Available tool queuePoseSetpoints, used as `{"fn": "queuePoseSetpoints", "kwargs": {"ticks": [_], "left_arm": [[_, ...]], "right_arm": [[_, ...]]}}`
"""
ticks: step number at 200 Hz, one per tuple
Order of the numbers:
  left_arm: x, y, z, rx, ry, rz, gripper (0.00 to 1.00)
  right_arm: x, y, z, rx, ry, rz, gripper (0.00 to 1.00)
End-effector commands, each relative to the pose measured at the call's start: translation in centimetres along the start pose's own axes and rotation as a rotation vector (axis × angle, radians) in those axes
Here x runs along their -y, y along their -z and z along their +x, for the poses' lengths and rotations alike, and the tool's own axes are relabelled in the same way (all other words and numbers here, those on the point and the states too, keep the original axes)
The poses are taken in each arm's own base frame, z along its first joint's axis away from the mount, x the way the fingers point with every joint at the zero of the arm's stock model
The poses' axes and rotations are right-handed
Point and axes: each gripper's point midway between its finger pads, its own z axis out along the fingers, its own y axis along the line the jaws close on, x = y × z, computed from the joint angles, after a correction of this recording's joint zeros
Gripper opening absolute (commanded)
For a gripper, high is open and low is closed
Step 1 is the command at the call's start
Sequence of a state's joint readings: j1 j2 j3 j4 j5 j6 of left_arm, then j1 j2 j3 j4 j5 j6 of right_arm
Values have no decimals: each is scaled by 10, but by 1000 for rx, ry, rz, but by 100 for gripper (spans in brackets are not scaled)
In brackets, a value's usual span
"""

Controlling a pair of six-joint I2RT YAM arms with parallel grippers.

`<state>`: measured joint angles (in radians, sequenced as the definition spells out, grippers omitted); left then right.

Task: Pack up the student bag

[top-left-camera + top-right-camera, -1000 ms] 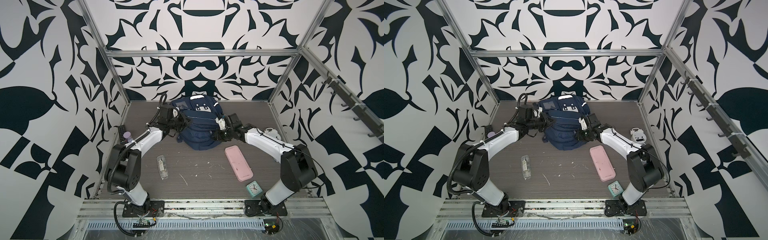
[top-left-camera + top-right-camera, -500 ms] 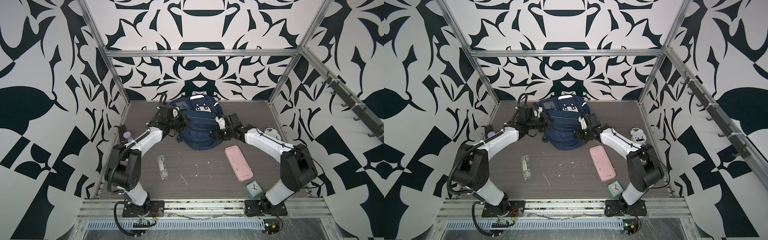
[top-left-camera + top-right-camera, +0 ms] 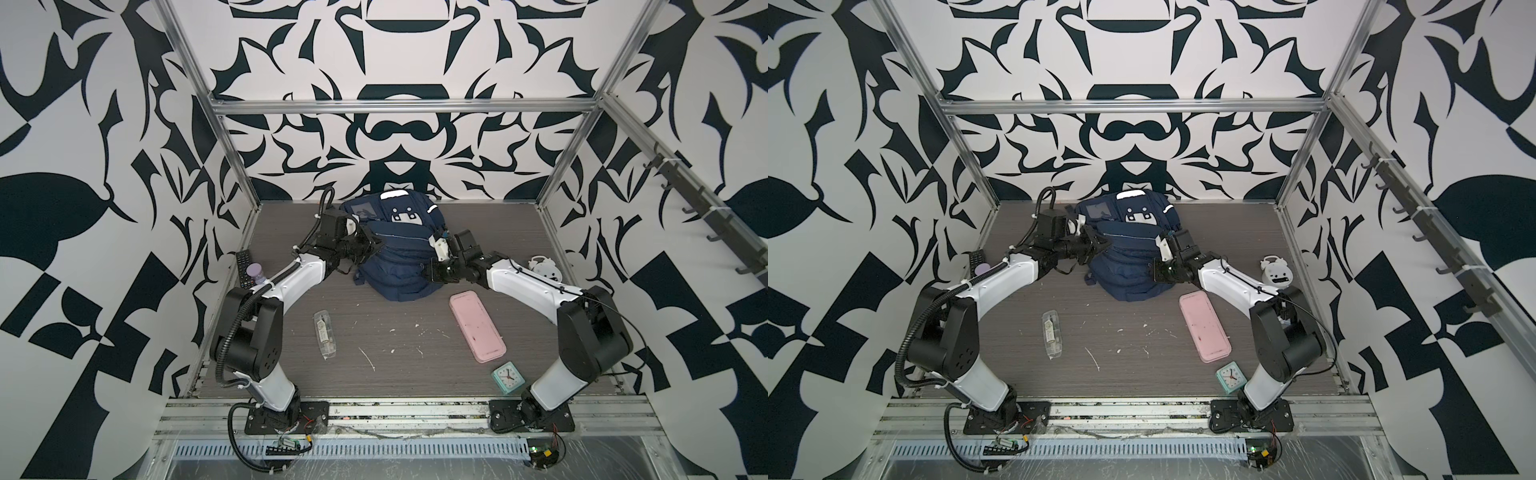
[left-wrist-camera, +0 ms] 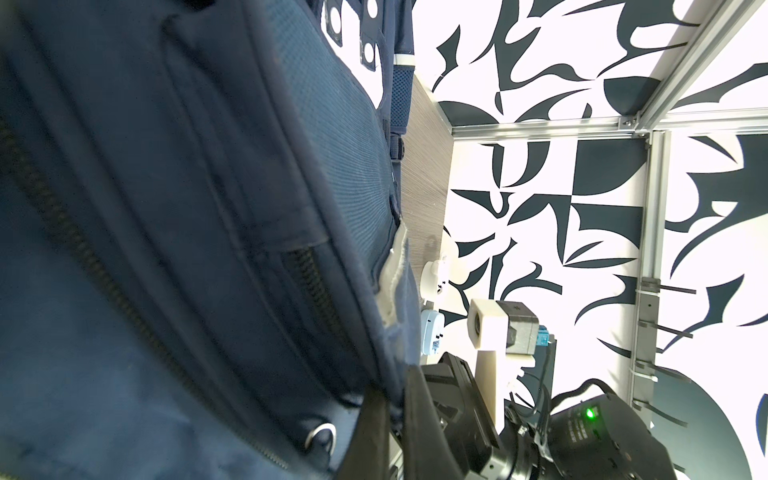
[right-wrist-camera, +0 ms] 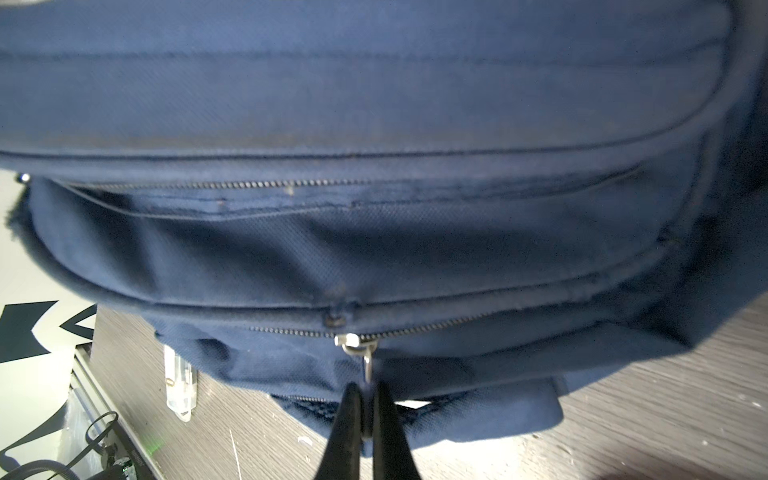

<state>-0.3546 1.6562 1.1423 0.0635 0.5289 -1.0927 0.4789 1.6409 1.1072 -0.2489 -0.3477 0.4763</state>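
Soft and slumping, I judge, the student bag (image 3: 399, 270) sits between my grippers, so my left gripper (image 4: 390, 405) clamps its side fabric to brace it while my right gripper (image 5: 365, 409) pinches the small, slippery zipper pull (image 5: 367, 365) right at its tips.

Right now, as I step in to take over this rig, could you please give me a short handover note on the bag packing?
Left tool: shut, pinching fabric at the side of the student bag.
Right tool: shut on the zipper pull of a front pocket.
The bag stands at the back middle of the table.
Unpacked on the table: pink case, clear case, mint clock, white gadget by the right wall.
Done: both grips set.
Left: draw the zip open, load the items, probably zip up after.
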Motion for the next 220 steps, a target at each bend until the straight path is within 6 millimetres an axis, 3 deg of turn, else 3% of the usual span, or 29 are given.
{"fn": "queuePoseSetpoints", "kwargs": {"ticks": [1, 55, 120, 158, 191, 220], "left_arm": [[41, 6, -17, 50, -82, 109, 0], [42, 4, -20, 56, -69, 116, 0], [41, 0, -19, 59, -65, 107, 0], [30, -7, -16, 53, -63, 77, 0], [18, -10, -14, 48, -54, 54, 0], [10, -11, -10, 31, -59, 22, 0]], "right_arm": [[-6, 18, -5, 35, 3, -3, 7], [-32, 20, -10, -7, 48, -76, 4], [-116, 3, 1, -88, 213, -205, 4], [-150, -11, -6, -84, 240, -243, 3], [-161, -20, -21, -52, 219, -258, 3], [-151, -21, -20, -50, 203, -232, 1]]}}
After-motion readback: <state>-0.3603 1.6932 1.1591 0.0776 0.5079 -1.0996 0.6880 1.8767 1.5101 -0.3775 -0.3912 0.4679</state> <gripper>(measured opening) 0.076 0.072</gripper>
